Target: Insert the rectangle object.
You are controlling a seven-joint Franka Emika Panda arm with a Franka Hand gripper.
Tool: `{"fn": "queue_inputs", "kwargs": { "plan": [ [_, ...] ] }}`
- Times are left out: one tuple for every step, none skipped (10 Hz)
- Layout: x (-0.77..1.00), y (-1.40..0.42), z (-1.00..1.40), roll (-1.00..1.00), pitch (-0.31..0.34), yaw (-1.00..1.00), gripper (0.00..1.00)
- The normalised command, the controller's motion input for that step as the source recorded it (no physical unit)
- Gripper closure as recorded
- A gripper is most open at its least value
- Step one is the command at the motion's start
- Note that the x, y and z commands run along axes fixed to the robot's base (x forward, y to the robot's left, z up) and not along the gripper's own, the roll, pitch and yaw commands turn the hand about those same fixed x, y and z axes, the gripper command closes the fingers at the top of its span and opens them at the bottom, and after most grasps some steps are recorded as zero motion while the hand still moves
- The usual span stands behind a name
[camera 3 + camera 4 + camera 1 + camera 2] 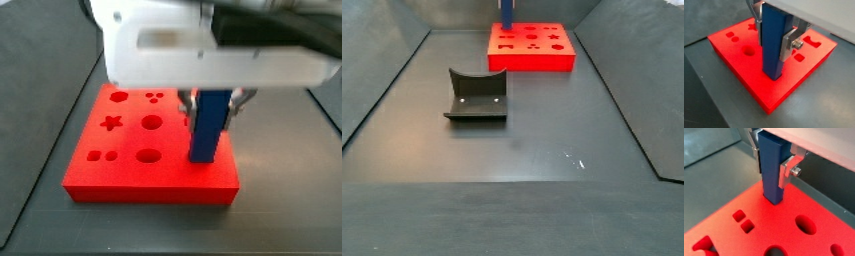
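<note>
My gripper point(775, 47) is shut on the rectangle object point(775, 45), a long plain blue bar held upright. It also shows in a wrist view point(772, 170) and in a side view point(209, 128). The bar's lower end meets the top of the red block point(744, 70) near one edge; I cannot tell how deep it sits. The silver fingers point(789, 44) clamp the bar's sides. The red block point(147, 160) has several shaped holes: a star, circles, squares. In a side view the bar point(506, 12) shows only as a thin blue strip above the block point(531, 50).
The dark L-shaped fixture point(477, 96) stands on the grey floor in front of the red block. Grey walls slope up round the floor point(529, 150).
</note>
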Motion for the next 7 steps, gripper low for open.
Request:
{"fn": "queue_inputs", "kwargs": {
  "plan": [
    [0.00, 0.00, -1.00, 0.02, -0.096, 0.00, 1.00],
    [0.00, 0.00, -1.00, 0.02, -0.084, 0.00, 1.00],
    [0.00, 0.00, -1.00, 0.00, -0.071, -0.01, 1.00],
    [0.00, -0.06, -1.00, 0.00, -0.059, -0.03, 1.00],
    [0.16, 0.00, -1.00, 0.00, -0.110, -0.03, 1.00],
    [0.00, 0.00, 0.00, -0.02, 0.000, -0.02, 1.00],
    [0.00, 0.00, 0.00, 0.00, 0.000, 0.00, 1.00]
  ]
}}
